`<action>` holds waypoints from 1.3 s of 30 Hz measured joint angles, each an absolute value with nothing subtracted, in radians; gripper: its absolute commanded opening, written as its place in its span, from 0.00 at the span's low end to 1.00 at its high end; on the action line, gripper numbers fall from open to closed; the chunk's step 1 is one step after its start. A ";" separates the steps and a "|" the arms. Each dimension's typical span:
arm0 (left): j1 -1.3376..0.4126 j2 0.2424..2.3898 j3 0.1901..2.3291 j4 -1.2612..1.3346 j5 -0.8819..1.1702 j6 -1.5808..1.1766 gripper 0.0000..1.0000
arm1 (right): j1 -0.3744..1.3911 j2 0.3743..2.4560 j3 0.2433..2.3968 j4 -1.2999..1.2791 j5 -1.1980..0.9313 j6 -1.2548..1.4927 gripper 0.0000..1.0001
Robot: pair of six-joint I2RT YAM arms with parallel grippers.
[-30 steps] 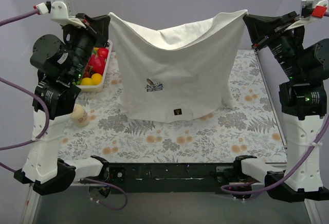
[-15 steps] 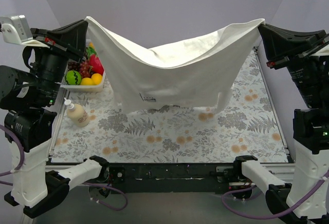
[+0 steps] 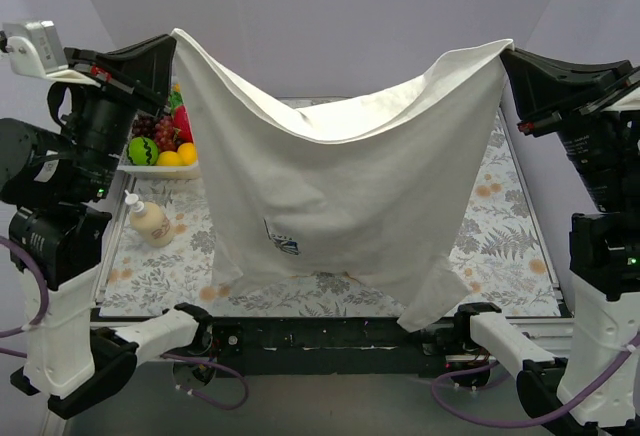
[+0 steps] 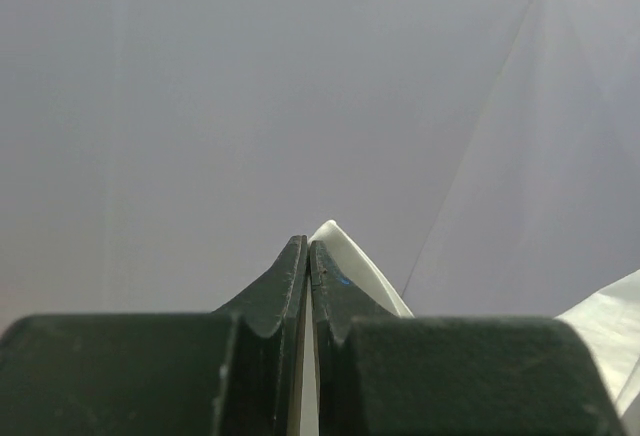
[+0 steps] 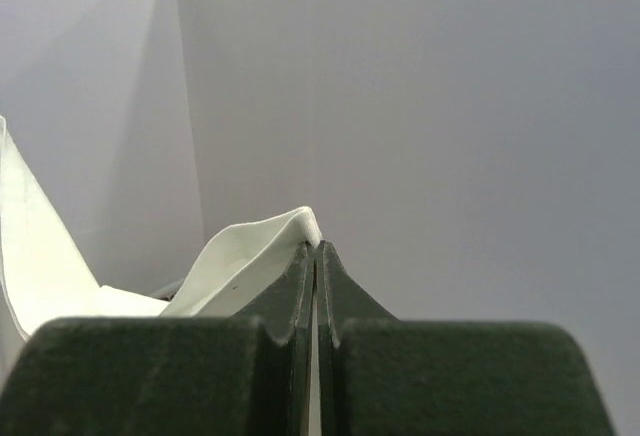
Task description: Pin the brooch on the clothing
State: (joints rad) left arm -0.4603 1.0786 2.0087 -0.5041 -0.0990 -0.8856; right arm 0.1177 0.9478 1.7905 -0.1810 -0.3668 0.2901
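Observation:
The white T-shirt [image 3: 350,196] hangs in the air between both arms, above the table, with its blue-and-white flower print [image 3: 281,240] low on the left. My left gripper [image 3: 172,40] is shut on the shirt's upper left corner, which shows as a white edge in the left wrist view [image 4: 350,256]. My right gripper [image 3: 505,51] is shut on the upper right corner, seen in the right wrist view [image 5: 260,246]. The shirt sags in the middle and its lower edge hangs near the table's front edge. The brooch is not in view.
A white tray of toy fruit [image 3: 165,146] stands at the back left. A small cream bottle [image 3: 149,221] stands on the floral table mat [image 3: 500,226] at the left. The hanging shirt hides most of the table's middle.
Both grippers lifted the hanging shirt a little higher and spread it. Since half a second ago the shirt has dropped open and hangs longer, with the print lower.

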 measured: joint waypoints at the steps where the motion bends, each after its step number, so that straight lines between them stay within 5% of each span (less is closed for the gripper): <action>1: -0.460 1.088 2.003 -0.500 -0.102 -0.884 0.00 | 0.118 0.950 1.781 -0.180 -0.367 0.290 0.01; 20: -0.460 1.360 2.001 -0.463 -0.176 -0.826 0.00 | 0.118 1.184 1.757 -0.157 -0.366 0.299 0.01; 39: -0.460 1.107 2.071 -0.474 -0.163 -0.873 0.00 | 0.118 0.970 1.832 -0.187 -0.369 0.308 0.01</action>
State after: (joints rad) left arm -0.4603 1.1069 2.0712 -0.4744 -0.1627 -0.8734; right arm 0.1177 0.9695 1.8320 -0.1875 -0.3695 0.3077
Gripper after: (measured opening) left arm 0.013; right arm 0.024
